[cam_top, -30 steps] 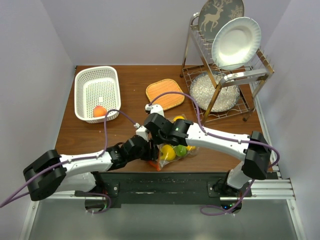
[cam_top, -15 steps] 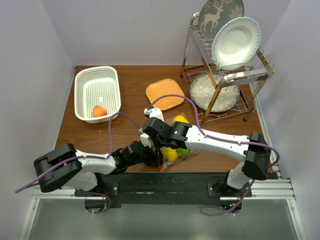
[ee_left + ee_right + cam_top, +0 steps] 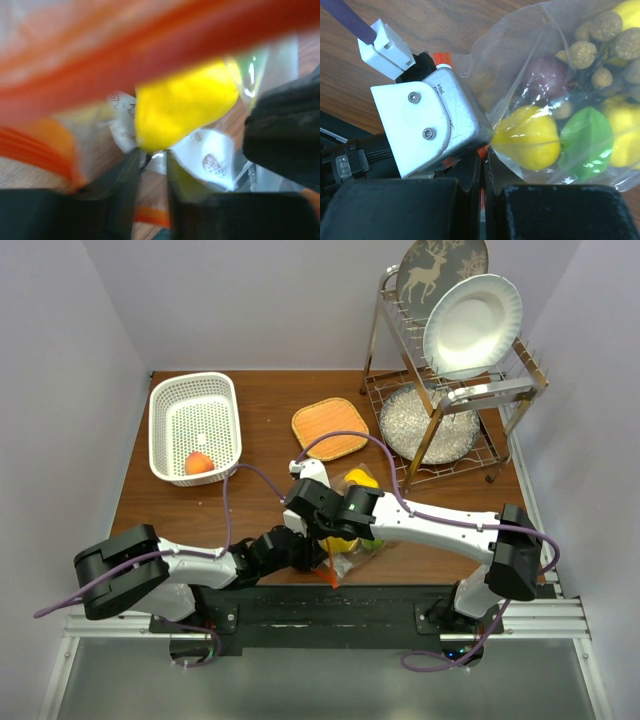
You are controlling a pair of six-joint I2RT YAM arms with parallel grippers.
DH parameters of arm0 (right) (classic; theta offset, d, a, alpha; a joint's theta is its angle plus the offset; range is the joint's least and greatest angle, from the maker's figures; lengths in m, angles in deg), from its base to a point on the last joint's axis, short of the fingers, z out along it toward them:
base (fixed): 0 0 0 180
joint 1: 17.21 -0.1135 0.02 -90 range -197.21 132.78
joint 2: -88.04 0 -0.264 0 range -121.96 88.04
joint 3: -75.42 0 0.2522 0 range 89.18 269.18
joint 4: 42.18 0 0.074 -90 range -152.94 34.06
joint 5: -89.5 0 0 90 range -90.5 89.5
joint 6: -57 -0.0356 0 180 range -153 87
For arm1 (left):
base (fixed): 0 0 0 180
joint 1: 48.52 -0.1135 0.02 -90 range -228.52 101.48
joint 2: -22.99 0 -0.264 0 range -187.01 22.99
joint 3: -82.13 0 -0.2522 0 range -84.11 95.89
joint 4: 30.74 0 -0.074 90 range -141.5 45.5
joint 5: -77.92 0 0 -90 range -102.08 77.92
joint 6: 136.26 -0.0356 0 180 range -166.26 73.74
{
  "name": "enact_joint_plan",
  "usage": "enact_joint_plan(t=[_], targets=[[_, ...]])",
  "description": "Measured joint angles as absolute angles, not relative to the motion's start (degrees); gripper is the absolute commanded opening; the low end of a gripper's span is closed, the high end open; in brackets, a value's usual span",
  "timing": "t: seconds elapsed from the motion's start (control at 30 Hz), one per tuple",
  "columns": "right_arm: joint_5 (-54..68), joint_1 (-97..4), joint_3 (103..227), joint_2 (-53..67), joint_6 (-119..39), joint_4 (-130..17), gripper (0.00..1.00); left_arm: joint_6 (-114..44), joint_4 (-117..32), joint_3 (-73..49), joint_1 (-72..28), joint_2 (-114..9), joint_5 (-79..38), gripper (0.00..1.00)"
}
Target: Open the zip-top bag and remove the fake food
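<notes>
The zip-top bag (image 3: 352, 552) lies at the table's near edge between both grippers, and its orange-red zipper strip (image 3: 329, 576) hangs toward the edge. Through its plastic in the right wrist view (image 3: 560, 65) I see fake food: a yellow piece (image 3: 527, 137), a green piece (image 3: 585, 142), a brown cluster (image 3: 600, 35) and a purple piece (image 3: 547, 75). My right gripper (image 3: 482, 152) is shut on the zipper strip. My left gripper (image 3: 152, 156) is nearly closed, its fingers still closing by a yellow fruit (image 3: 185, 110). An orange peach (image 3: 199, 462) lies in the white basket (image 3: 165, 420).
A woven orange mat (image 3: 330, 427) lies at the back centre. A metal dish rack (image 3: 450, 430) with plates stands at the back right. Both arms cross close together over the bag, near the table's front edge.
My left arm has moved only slightly, and the bag's mouth and zipper strip are about where they were. The right gripper has shifted slightly left and nearer.
</notes>
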State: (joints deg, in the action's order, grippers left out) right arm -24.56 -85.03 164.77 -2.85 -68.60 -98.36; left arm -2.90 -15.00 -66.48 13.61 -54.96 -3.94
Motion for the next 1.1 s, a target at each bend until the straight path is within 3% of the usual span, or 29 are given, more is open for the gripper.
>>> enact_joint_plan(t=[0.07, 0.17, 0.73, 1.1], targets=[[-24.6, -85.2, 164.8, -2.8, -68.6, -98.5, 0.00, -2.8, -15.0, -66.5, 13.9, -55.0, -3.6, 0.08], [-24.6, -85.3, 164.8, -2.7, -68.6, -98.5, 0.00, -2.8, -15.0, -66.5, 13.9, -54.9, -3.4, 0.00], [-25.3, -85.6, 164.0, -2.3, -69.1, -96.9, 0.00, -1.4, -22.1, -66.7, 14.3, -45.9, -3.2, 0.00], [-26.3, -83.3, 166.5, -7.3, -68.3, -95.1, 0.00, -0.1, -42.0, -64.7, 14.9, -30.4, -1.8, 0.00]])
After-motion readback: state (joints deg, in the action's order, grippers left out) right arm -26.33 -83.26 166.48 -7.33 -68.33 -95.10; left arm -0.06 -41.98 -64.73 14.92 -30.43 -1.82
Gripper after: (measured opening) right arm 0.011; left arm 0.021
